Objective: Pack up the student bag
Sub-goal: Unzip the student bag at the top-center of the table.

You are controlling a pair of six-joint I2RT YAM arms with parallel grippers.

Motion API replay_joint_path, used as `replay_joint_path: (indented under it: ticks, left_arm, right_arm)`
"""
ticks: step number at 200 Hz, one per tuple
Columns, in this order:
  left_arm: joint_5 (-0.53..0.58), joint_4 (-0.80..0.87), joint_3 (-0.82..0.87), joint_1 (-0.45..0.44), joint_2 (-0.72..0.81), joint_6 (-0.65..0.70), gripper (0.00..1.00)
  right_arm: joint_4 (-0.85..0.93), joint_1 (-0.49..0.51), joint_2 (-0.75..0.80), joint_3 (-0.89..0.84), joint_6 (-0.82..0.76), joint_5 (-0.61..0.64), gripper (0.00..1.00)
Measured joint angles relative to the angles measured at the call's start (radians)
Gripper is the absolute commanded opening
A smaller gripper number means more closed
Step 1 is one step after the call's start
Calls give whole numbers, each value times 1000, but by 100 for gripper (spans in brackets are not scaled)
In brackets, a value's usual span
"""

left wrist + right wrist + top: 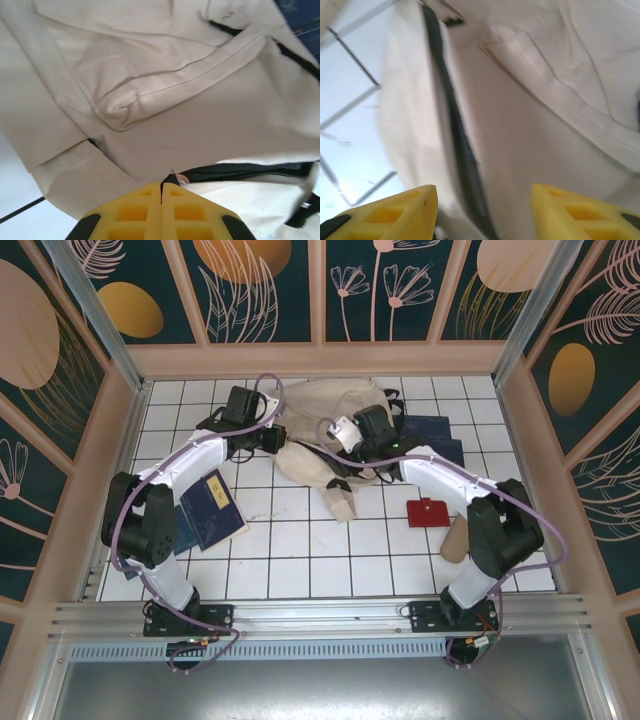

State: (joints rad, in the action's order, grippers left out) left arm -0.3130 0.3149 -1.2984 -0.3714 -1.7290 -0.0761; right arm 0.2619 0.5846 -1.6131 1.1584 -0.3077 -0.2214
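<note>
The student bag [325,425], a big cream canvas backpack, lies at the back middle of the tiled table. My left gripper [161,186] is at the bag's left side [282,437], its yellow fingers pressed together on a small black zipper pull [174,178] at the end of a dark zipper line [240,171]. Reaching in from the right, my right gripper [482,197] stands open above the bag. Its yellow fingertips [402,210] are wide apart on either side of a dark zipper line [457,140], with nothing held between them.
Navy blue books [212,508] lie left of the bag beside the left arm, and more navy books [432,435] lie at its right. A red flat item [428,512] and a tan object [455,538] sit near the right arm. Wooden walls ring the table.
</note>
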Motion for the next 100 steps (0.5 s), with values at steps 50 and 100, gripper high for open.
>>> replay_joint_path:
  ticks: [50,100]
  left_arm:
    - [-93,-1,3,-3,18,6,0]
    - [-99,-1,4,-3,18,5,0]
  right_arm:
    - [-76,66,65,-40,297,-163,50]
    - [-111,64,-64,-20,468,-172,62]
